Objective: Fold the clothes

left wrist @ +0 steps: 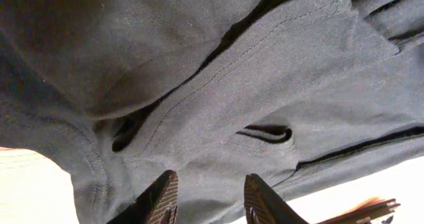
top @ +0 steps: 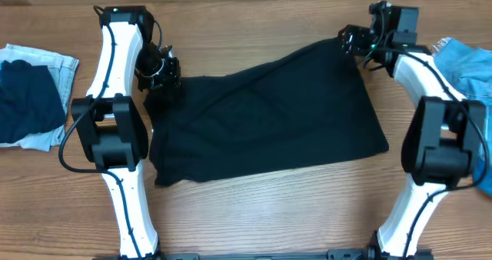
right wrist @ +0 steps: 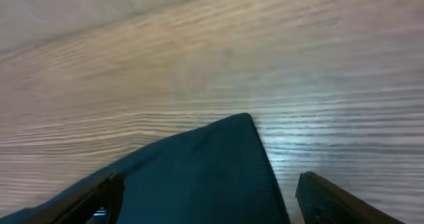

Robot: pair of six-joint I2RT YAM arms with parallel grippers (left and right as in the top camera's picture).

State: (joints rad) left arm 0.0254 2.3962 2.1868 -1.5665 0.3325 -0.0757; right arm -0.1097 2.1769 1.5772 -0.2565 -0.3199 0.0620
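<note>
The clothes (top: 269, 121), a plain black garment, lie spread across the middle of the table, slightly askew. My left gripper (top: 161, 74) is over the far left corner. In the left wrist view its fingertips (left wrist: 162, 196) stand apart above rumpled black folds and seams (left wrist: 265, 85), with nothing pinched between them. My right gripper (top: 355, 41) is at the far right corner. In the right wrist view its jaws are wide open (right wrist: 209, 197), and the pointed corner of the garment (right wrist: 199, 171) lies flat on the wood between them, loose.
A pile of pale light-blue denim with a dark piece on top (top: 31, 98) sits at the left edge. A bright blue denim garment (top: 469, 68) lies at the right edge behind the right arm. Bare wood (top: 269, 214) runs along the front.
</note>
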